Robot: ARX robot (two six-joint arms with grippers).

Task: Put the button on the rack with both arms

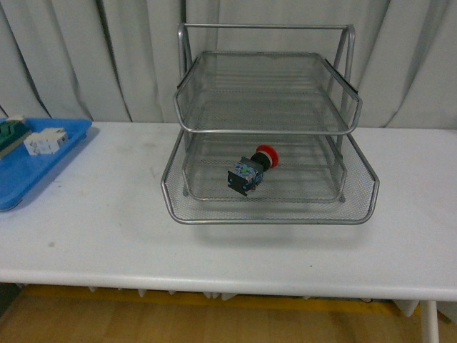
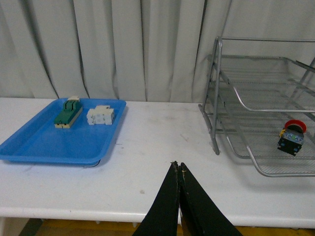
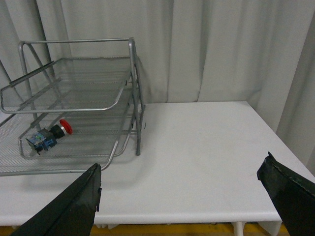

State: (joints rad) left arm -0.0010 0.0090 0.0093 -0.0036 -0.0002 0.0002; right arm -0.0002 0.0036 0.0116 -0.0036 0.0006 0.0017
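Observation:
The button (image 1: 251, 170), with a red cap and a black and blue body, lies on its side on the lowest tier of the silver wire rack (image 1: 268, 214). It also shows in the left wrist view (image 2: 292, 136) and in the right wrist view (image 3: 48, 135). The rack shows in the left wrist view (image 2: 246, 105) and in the right wrist view (image 3: 78, 101). My left gripper (image 2: 177, 165) is shut and empty above the table's front edge, left of the rack. My right gripper (image 3: 182, 169) is open and empty above the table, right of the rack. Neither arm shows in the front view.
A flat blue tray (image 1: 14, 186) at the table's left end holds a white block (image 1: 45, 140) and a green and beige block (image 1: 11, 133). It also shows in the left wrist view (image 2: 44, 147). Grey curtains hang behind the white table (image 1: 107, 236).

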